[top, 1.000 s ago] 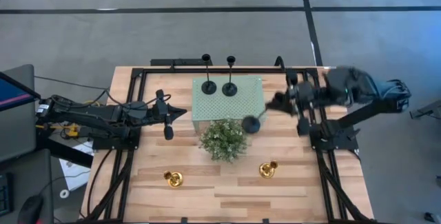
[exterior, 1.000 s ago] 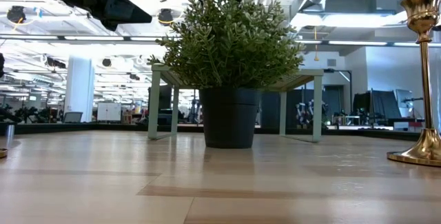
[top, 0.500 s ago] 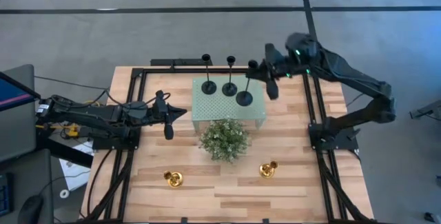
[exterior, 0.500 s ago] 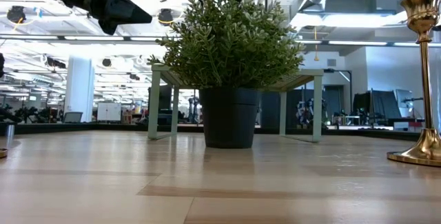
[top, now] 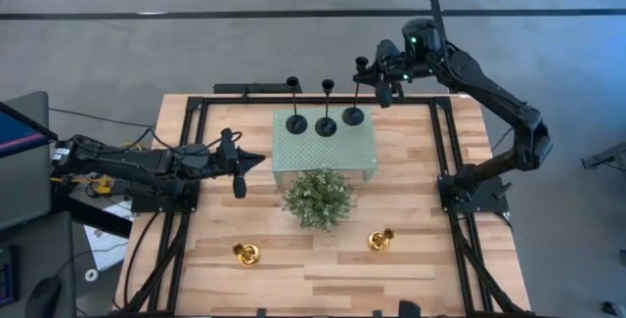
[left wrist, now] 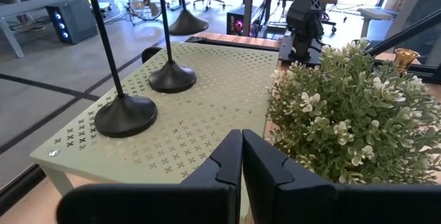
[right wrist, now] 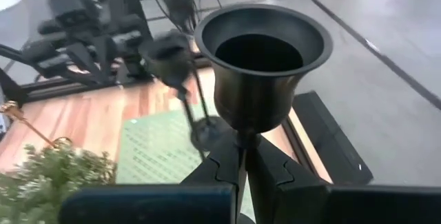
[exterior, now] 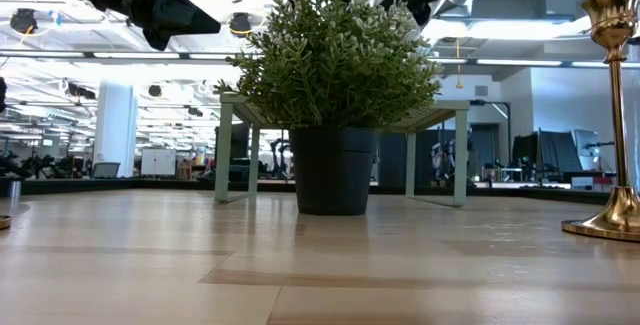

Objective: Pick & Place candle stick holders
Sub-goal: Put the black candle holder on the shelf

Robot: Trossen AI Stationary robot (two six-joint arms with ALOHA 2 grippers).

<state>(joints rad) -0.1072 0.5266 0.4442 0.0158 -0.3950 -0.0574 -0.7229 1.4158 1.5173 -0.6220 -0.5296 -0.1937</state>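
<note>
Black candle stick holders: three of them in a row, two standing on the pale green perforated stand (top: pixel 324 144) and the third held in the air over it, toward 12 o'clock on the wooden counter (top: pixel 421 259) in the high view. First black holder (top: pixel 295 122) is at the 9 o'clock end of the row, second black holder (top: pixel 326 125) in the middle, third black holder (top: pixel 353 115) at the 3 o'clock end.

Right gripper (top: pixel 377 81) is at 12 to 1 o'clock over the far counter edge; its jaws are closed on the thin stem of the third black holder, just under the cup, as the right wrist view shows. Base disc is still in the air over the stand's far corner.

Left gripper (top: pixel 238 163) waits at 9 o'clock of the stand, jaws shut together, nothing held.

Bushy green plant (top: pixel 317 197) sits at 6 o'clock of the stand, just beside it.

Two gold holders on the counter toward 6 o'clock: left gold holder (top: pixel 245 253) at 7 o'clock of the plant, right gold holder (top: pixel 380 241) at 5 o'clock, well apart.
</note>
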